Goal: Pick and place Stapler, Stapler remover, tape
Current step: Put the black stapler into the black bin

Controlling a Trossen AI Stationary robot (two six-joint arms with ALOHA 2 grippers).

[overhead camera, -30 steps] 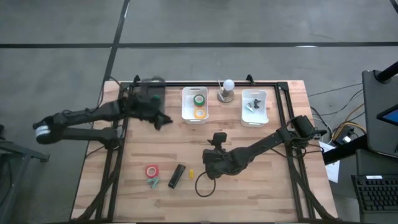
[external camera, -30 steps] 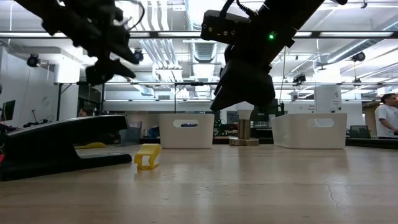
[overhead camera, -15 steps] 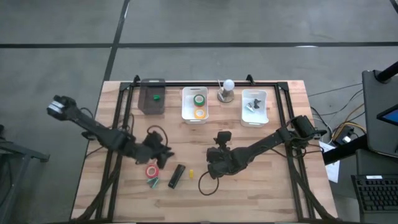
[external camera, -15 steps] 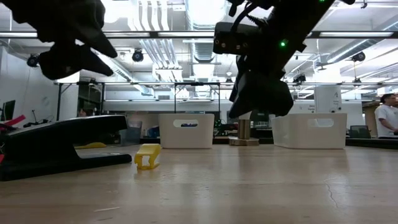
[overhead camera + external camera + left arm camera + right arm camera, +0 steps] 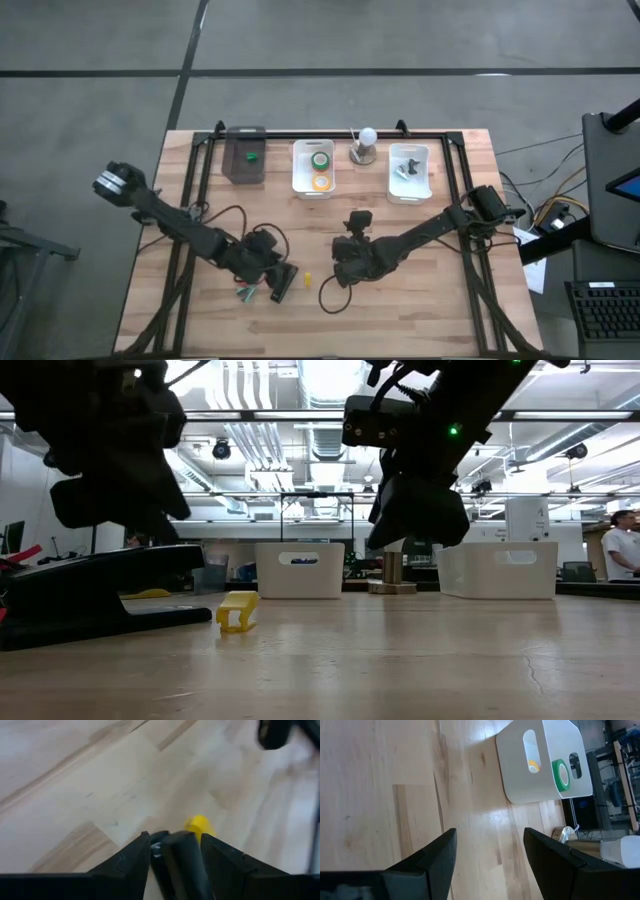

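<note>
The black stapler (image 5: 283, 283) lies flat on the wooden table near the front; it also shows in the low view (image 5: 90, 585). A small yellow piece (image 5: 307, 280) lies just to its right. My left gripper (image 5: 272, 272) is open right over the stapler, and its fingers are at the stapler's end (image 5: 175, 855). My right gripper (image 5: 342, 270) is open and empty above the table's middle. A green tape roll (image 5: 320, 158) and an orange-yellow one (image 5: 320, 182) lie in a white bin (image 5: 300, 170). The left arm hides the red roll. My left gripper comes at the stapler from above, slanting. I cannot tell whether the fingers touch it. The stapler lies on the table.
A second white bin (image 5: 425, 175) holding a dark thing stands at the back right. A dark box (image 5: 244, 160) stands at the back left. A round-topped stand (image 5: 365, 145) stands between the bins. A small greenish thing (image 5: 246, 293) lies left of the stapler. A black cable loop (image 5: 328, 298) hangs from my right gripper.
My left gripper has swung from the dark box at the far left toward the near edge and down toward the stapler, where its open fingers are now at the stapler's end. The stapler and the yellow piece have stayed where they were.
</note>
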